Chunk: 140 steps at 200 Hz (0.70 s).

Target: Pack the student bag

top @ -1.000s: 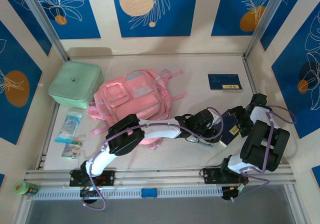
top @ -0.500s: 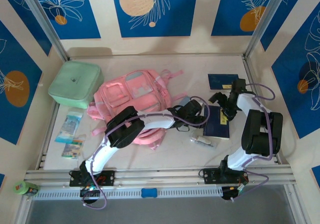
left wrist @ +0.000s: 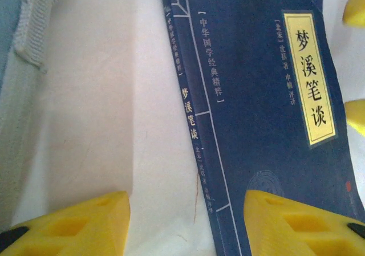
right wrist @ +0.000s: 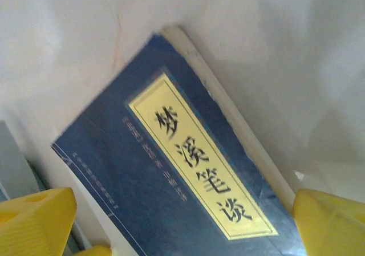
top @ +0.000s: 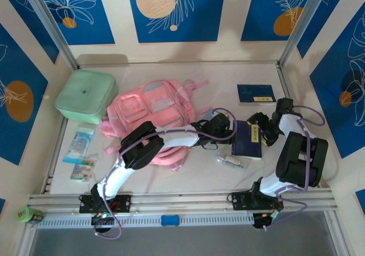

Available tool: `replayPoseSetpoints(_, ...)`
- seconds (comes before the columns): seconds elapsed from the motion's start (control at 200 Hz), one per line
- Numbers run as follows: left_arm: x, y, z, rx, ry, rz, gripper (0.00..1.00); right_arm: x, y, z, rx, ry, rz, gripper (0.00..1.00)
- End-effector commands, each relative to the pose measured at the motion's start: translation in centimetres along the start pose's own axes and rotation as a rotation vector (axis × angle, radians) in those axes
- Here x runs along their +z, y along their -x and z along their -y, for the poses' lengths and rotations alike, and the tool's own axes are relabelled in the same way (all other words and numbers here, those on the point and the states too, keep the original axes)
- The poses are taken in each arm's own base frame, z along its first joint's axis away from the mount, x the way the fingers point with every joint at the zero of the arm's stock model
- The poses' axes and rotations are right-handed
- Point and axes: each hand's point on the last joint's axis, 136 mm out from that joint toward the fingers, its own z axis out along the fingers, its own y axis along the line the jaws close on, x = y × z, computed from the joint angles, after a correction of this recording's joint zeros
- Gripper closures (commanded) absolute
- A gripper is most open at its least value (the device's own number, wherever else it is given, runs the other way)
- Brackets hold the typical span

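The student bag, a soft pink backpack, lies flat left of the table's middle. To its right, a dark blue book with a yellow title label lies flat. My left gripper hovers at the book's left edge. In the left wrist view it stands open, one yellow finger over the book cover and the other over bare table. My right gripper is at the book's far right corner. In its own view it stands open above the book, holding nothing.
A second blue book lies at the back right. A mint-green box sits at the back left, with small packets in front of it. A small silvery item lies near the book's front. Grey-blue fabric lies between bag and book.
Both grippers have moved away from the front of the table toward the book's far end. The book now lies uncovered and flat. The left jaws have widened slightly.
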Motion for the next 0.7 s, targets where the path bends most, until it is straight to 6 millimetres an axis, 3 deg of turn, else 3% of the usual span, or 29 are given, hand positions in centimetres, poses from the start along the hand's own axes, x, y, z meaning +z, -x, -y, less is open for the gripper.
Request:
replayPoseSetpoints(0.0,0.8,-1.1,-0.2,-0.048,0.006,-0.032,0.46,0.8,-1.4,0.4,0.0,0.017,-0.071,0.03)
replayPoseSetpoints(0.165,0.5,-1.2,0.4,-0.044,0.009,-0.018,0.47,0.9,-2.0,-0.2,0.022,0.057,-0.097,0.04)
replayPoseSetpoints(0.365,0.9,-1.0,-1.1,-0.055,0.057,-0.014,0.46,0.3,-4.8,-2.7,-0.018,0.139,-0.138,0.05)
replayPoseSetpoints(0.55,0.5,-1.0,-2.3,-0.049,0.103,-0.003,0.48,0.0,-3.9,-0.8,0.011,0.103,-0.107,0.07)
replayPoseSetpoints(0.695,0.9,-1.4,-2.3,-0.051,0.094,-0.018,0.51,0.8,-4.7,0.0,-0.021,0.054,-0.112,0.09)
